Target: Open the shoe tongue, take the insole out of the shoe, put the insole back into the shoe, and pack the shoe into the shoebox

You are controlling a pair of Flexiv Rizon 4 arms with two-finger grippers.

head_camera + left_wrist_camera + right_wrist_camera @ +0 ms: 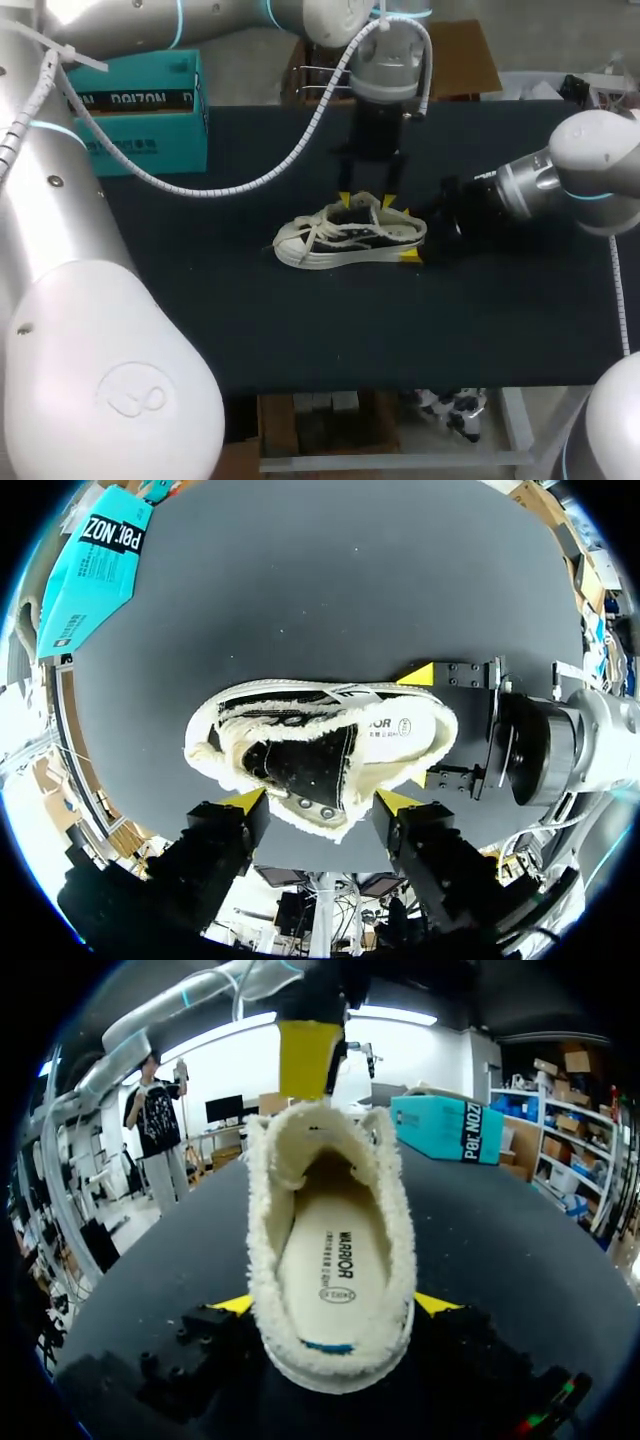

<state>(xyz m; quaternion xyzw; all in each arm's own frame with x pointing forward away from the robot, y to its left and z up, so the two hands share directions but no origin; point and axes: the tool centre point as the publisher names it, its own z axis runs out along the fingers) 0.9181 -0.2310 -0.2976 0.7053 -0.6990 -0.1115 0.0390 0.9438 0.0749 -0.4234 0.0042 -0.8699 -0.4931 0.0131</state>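
Head view: a pale low-top shoe (350,240) lies on its sole at the middle of the dark table (250,330), toe to the robot's left, with the teal shoebox (140,110) well apart at the far left corner. The right gripper (415,238) comes in level from the right and closes on the heel, a yellow tip pressed to each side. The left gripper (367,203) hangs over the shoe's mouth from the far side. Its fingers are wide apart to either side of the black tongue (310,765) and clamp nothing that can be seen.

The insole (335,1250) sits flat inside the shoe, smooth and cream-coloured with dark print. A thick, shaggy fleece lining (262,1220) rims the collar and edges the tongue. White laces (330,225) cross loosely over the upper, and the sole (330,260) is a pale band, probably rubber.

The shoe is likely light, with soft sides that give under pressure, so the stiffer heel looks the soundest place to steady it. The tongue is floppy and best pinched by its fleeced free edge. The insole appears thin and bendable, and lifting it at the heel end, where it lies exposed, seems the surest hold.
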